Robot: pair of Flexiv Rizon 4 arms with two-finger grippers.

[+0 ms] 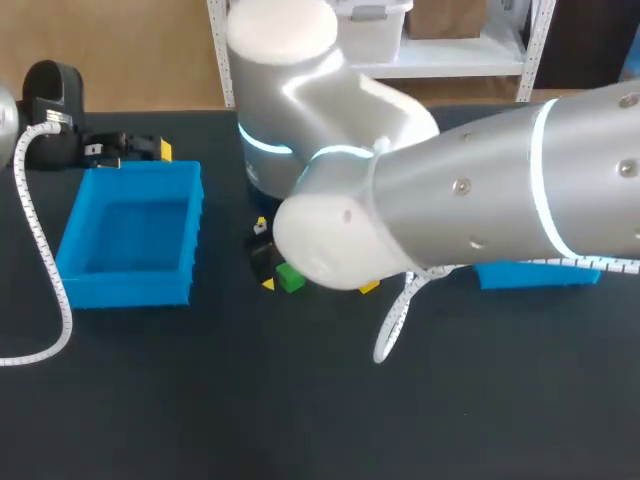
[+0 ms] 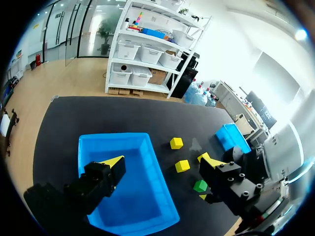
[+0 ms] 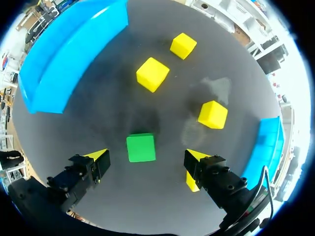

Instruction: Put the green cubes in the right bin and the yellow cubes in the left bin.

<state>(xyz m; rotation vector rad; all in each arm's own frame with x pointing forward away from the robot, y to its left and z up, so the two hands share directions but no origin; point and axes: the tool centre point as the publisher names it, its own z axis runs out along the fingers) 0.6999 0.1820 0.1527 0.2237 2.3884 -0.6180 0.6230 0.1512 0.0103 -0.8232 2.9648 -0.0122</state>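
Dark bench (image 1: 300, 420), lit by bright room light, carries a blue left bin (image 1: 125, 290) and a blue right bin (image 1: 540, 274). The right arm (image 1: 480, 200) stretches over the middle, its jaws released and spread wide above the green cube (image 3: 141, 147), with one finger on each side and neither touching it. Four yellow cubes (image 3: 152, 73) lie loose on the bench between the bins. The nearest yellow cube (image 3: 191, 183) sits partly under the finger on the right-bin side. The left arm (image 1: 55, 100) holds its jaws open and grasping nothing, by the left bin's far edge. Likely trouble: if the right jaws drop straight down, that finger could land on the nearest yellow cube or sweep it against the green one. That could spoil the grip or carry yellow into the wrong bin.
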